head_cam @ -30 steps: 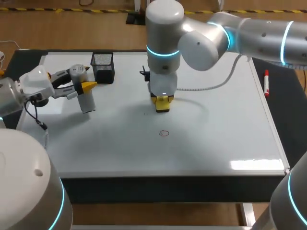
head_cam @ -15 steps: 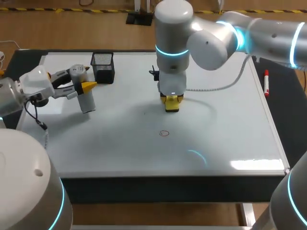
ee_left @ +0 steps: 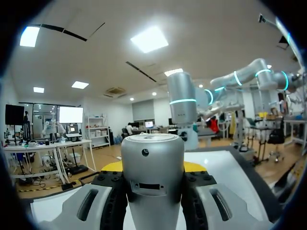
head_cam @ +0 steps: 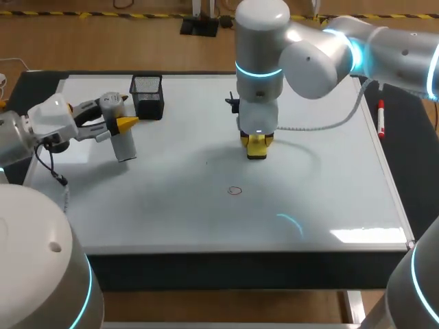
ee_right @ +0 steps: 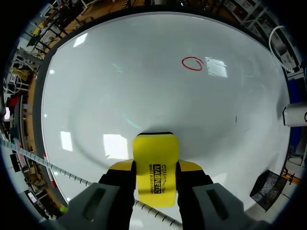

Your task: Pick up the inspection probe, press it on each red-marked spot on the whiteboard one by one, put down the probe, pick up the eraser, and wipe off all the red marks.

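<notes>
The whiteboard [head_cam: 329,199] lies flat as the work surface. Over its middle, the right gripper [head_cam: 256,147] points straight down, clenched on the yellow eraser [ee_right: 154,167], which is pressed to the board for wiping. At the whiteboard's left edge, the left gripper [head_cam: 123,126] grasps the inspection probe [ee_left: 152,167], likely parked clear of the wiping. 1 red mark [head_cam: 234,190] sits unwiped toward the whiteboard's front.

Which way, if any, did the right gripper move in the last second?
Yes. The right gripper, holding the eraser, slid toward the robot's right, farther from the mesh cup and past the red circle.
</notes>
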Tool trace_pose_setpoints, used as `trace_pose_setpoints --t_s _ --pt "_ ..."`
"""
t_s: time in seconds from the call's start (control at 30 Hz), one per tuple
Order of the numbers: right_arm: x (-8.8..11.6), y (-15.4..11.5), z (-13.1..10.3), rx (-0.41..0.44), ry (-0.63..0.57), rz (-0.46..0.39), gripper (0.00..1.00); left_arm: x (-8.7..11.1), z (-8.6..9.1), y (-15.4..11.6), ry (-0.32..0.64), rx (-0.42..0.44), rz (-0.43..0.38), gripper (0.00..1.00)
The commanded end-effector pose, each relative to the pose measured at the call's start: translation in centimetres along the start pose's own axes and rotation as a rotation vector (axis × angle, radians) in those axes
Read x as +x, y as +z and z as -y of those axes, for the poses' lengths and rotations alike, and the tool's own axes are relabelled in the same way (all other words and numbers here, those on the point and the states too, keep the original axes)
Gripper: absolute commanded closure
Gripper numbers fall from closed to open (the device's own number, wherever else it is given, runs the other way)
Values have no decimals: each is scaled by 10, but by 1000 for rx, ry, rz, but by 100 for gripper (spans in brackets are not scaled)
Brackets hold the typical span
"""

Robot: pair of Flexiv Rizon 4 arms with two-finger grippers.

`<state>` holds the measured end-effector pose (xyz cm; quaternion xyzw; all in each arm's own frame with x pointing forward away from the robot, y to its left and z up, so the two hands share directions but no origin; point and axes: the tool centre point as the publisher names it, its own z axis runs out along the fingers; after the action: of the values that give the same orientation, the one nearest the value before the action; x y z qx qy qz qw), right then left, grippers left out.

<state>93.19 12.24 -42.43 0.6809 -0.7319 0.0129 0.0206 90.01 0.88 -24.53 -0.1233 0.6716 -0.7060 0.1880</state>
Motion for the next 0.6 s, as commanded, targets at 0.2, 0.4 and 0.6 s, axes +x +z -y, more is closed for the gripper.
trace_pose_setpoints --t_s 0.2,0.4,0.6 --pt "14 0 2 3 11 -8 100 0 2 0 -2 -3 0 100" --pt "17 -9 4 -2 11 -11 100 0 2 0 -2 -3 0 100" --pt "0 -38 7 50 -29 35 100 0 2 0 -2 -3 0 100"
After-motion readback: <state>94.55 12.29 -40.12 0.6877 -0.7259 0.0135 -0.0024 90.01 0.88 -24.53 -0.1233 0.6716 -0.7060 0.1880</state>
